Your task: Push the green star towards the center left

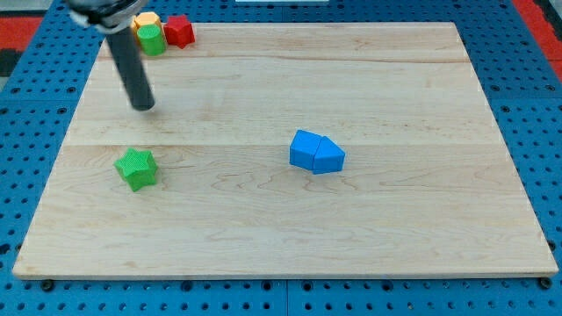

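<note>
Green star [136, 168] on the wooden board [395, 237], at the view's left, about mid-height, near the left edge. My tip [143, 106] above it toward the view's top, apart from it, touching no block; a bare rod, nothing held. Two blue blocks [317, 153] touching each other near the board's middle, shapes hard to make out. At the top-left corner, a green cylinder [152, 39], a yellow block [146, 20] behind it and a red block [179, 31] just beside, clustered together.
</note>
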